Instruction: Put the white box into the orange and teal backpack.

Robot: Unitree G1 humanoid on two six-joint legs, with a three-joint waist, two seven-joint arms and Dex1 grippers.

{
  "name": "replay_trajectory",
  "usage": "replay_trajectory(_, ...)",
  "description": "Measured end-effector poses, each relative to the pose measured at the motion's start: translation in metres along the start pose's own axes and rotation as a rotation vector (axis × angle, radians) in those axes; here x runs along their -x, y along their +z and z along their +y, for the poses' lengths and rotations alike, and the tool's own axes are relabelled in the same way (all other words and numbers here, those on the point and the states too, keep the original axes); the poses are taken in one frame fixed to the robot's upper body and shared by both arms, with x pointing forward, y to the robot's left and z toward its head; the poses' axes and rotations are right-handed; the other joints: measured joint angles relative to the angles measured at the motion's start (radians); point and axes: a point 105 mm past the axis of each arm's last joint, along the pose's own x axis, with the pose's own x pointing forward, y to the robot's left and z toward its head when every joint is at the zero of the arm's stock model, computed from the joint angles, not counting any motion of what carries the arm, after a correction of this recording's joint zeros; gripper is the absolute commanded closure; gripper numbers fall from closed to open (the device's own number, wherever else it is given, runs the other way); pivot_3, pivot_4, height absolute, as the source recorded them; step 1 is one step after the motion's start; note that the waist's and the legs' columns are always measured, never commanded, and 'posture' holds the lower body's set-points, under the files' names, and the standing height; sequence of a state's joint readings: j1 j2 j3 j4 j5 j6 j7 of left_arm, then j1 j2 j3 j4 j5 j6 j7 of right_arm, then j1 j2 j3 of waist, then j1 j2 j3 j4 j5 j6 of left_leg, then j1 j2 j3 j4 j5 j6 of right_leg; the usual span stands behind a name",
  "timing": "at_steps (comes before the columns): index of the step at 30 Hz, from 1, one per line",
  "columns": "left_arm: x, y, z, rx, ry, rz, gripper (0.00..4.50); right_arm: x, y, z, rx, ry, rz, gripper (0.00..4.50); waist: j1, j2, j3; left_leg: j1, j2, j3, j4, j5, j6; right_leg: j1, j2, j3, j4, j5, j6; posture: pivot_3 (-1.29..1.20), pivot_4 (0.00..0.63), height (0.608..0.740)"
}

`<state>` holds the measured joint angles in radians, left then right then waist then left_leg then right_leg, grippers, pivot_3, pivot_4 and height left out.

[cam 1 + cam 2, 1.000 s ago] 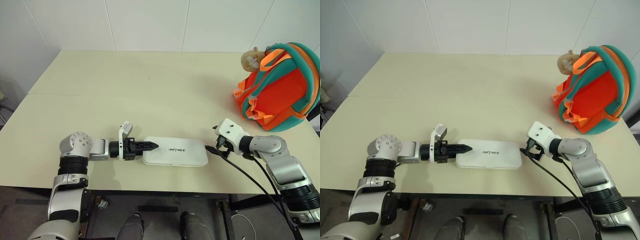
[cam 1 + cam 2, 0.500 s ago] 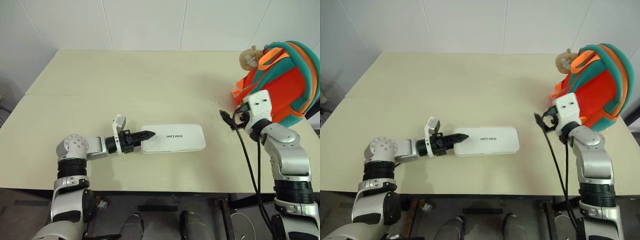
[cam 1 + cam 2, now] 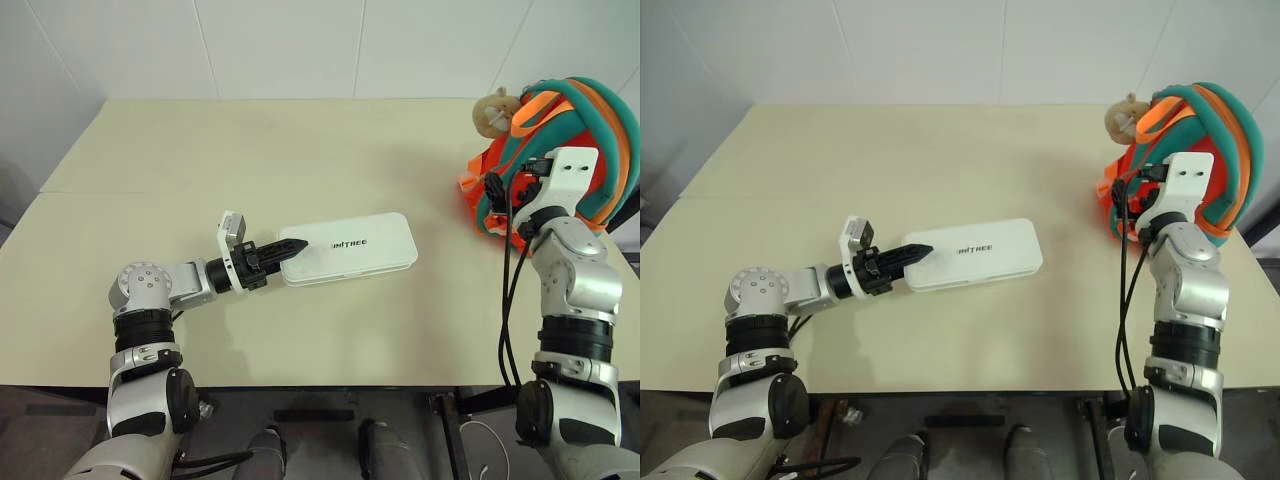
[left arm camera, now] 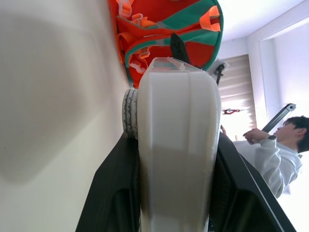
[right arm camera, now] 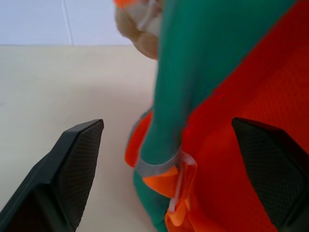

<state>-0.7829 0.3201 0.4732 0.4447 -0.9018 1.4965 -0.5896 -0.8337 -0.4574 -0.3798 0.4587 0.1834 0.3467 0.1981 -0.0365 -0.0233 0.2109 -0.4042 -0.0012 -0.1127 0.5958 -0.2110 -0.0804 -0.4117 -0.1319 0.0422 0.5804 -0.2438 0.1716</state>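
The white box [image 3: 350, 248] is long and flat with dark lettering, and it hangs slightly slanted just above the table [image 3: 250, 150]. My left gripper [image 3: 292, 246] is shut on its left short end, one black finger [image 4: 113, 193] on each face. The box's far end points at the orange and teal backpack [image 3: 590, 115], which stands at the table's right edge. My right gripper [image 5: 166, 123] is open right at the backpack's left side, its fingers [image 5: 72, 164] spread on either side of a teal strap.
A beige plush charm [image 3: 492, 108] hangs at the backpack's upper left. In the left wrist view a person [image 4: 275, 154] in a light top sits beyond the backpack. Black cables hang from my right wrist down past the table's front edge. Bare tabletop lies between box and backpack.
My right arm rose from the table's front and swung right up to the backpack, still open. My left gripper lifted and turned the box, whose far end now slants toward the backpack.
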Motion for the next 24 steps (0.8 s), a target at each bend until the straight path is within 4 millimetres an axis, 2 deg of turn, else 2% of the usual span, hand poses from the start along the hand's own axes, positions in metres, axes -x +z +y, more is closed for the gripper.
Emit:
replay_trajectory(4, 0.001, 0.002, 0.001, -0.001, 0.006, -0.018, 3.16, -0.020, 0.012, 0.007, -0.043, -0.008, -0.048, 0.00, -0.009, 0.000, 0.000, 0.000, 0.000, 0.000, -0.002, 0.000, 0.000, 0.000, 0.000, 0.000, -0.001, 0.000, 0.000, 0.00, 0.150, 0.740)
replay_trajectory(6, 0.002, 0.004, 0.000, -0.008, 0.010, -0.030, 3.16, -0.026, 0.014, 0.008, -0.055, -0.018, -0.065, 0.39, -0.011, 0.000, 0.000, 0.000, 0.000, 0.000, -0.003, 0.000, 0.000, 0.000, 0.000, 0.000, -0.002, 0.000, 0.001, 0.00, 0.150, 0.740)
replay_trajectory(8, 0.004, 0.006, 0.000, -0.014, 0.017, -0.044, 3.16, -0.030, 0.012, 0.009, -0.067, -0.027, -0.066, 0.91, -0.015, 0.000, 0.000, -0.001, 0.000, 0.000, -0.004, 0.000, 0.000, 0.000, 0.000, 0.000, -0.003, 0.000, 0.001, 0.00, 0.150, 0.740)
replay_trajectory(15, 0.011, 0.014, -0.001, -0.032, 0.032, -0.104, 3.16, -0.034, 0.021, 0.021, -0.053, 0.034, -0.112, 3.30, -0.018, 0.000, 0.000, -0.001, 0.000, 0.000, -0.004, 0.001, -0.001, 0.000, 0.000, 0.000, -0.003, -0.001, 0.002, 0.00, 0.150, 0.740)
replay_trajectory(19, 0.020, 0.024, -0.002, -0.047, 0.045, -0.163, 3.16, -0.026, 0.044, 0.041, -0.021, 0.168, -0.187, 4.49, -0.021, 0.001, 0.001, -0.001, 0.000, 0.000, -0.005, 0.002, -0.004, -0.001, 0.000, 0.000, 0.001, -0.001, 0.003, 0.00, 0.150, 0.740)
replay_trajectory(21, 0.025, 0.030, -0.003, -0.049, 0.052, -0.181, 3.16, -0.019, 0.054, 0.052, -0.010, 0.239, -0.211, 4.50, -0.020, 0.001, 0.001, -0.001, 0.000, 0.000, -0.005, 0.002, -0.004, -0.002, 0.000, 0.000, 0.003, -0.002, 0.003, 0.00, 0.150, 0.740)
replay_trajectory(24, 0.031, 0.042, -0.006, -0.068, 0.067, -0.213, 3.16, -0.006, 0.056, 0.073, 0.002, 0.356, -0.203, 4.50, -0.019, 0.001, 0.001, -0.001, 0.000, 0.000, -0.005, 0.002, -0.004, -0.002, 0.001, 0.000, 0.004, -0.002, 0.002, 0.00, 0.150, 0.740)
